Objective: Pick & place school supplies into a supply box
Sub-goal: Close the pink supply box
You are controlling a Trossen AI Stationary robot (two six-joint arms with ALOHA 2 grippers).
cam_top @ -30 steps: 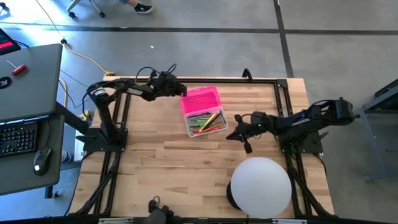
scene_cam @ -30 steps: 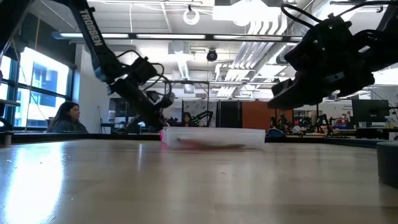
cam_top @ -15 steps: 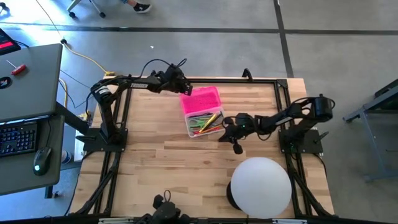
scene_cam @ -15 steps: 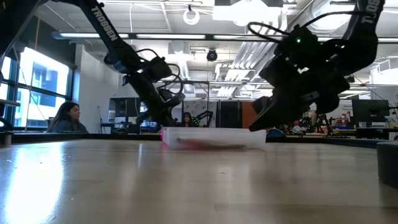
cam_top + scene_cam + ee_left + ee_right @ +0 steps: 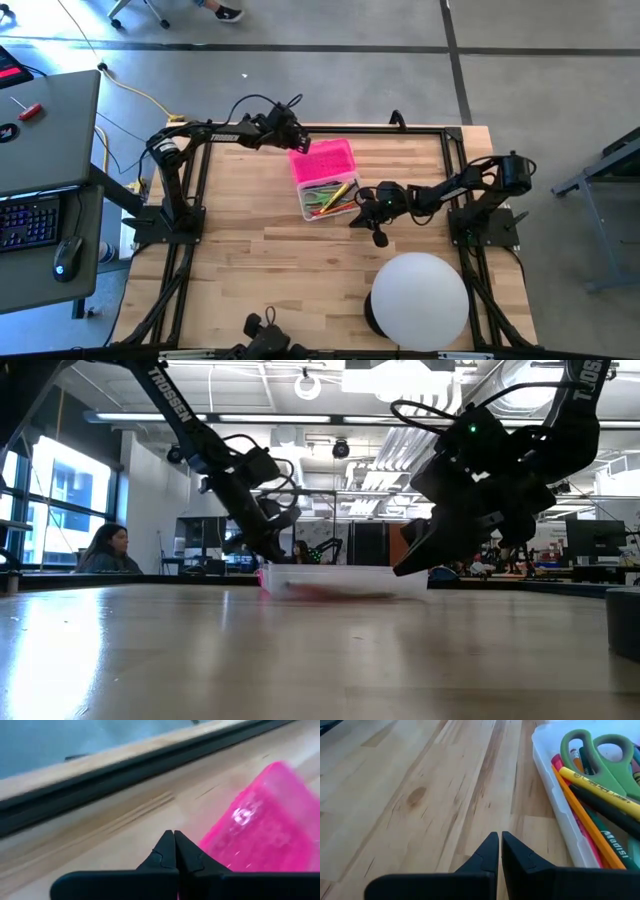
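The clear supply box (image 5: 312, 208) lies at the table's far middle, with its pink lid (image 5: 322, 158) open toward the far edge. Pens and pencils (image 5: 330, 195) and the green-handled scissors (image 5: 600, 750) lie inside. My left gripper (image 5: 296, 142) is shut, just off the lid's far left corner (image 5: 220, 837). My right gripper (image 5: 358, 212) is shut and low over the table, just right of the box's wall (image 5: 557, 810). In the low view, the left gripper (image 5: 268, 556) and the right gripper (image 5: 400, 568) stand at the two ends of the box (image 5: 345, 580).
A large white dome (image 5: 420, 300) stands at the near right of the table. A black frame rail (image 5: 125, 775) runs along the far edge behind the lid. Bare wood (image 5: 260, 260) lies near and left of the box. A desk with a keyboard (image 5: 30, 215) stands off the table's left.
My right gripper has gone toward the table's left edge and down, up to the box's right side. My left gripper has shifted a little toward the far edge, to the lid's far left corner. The box has stayed put.
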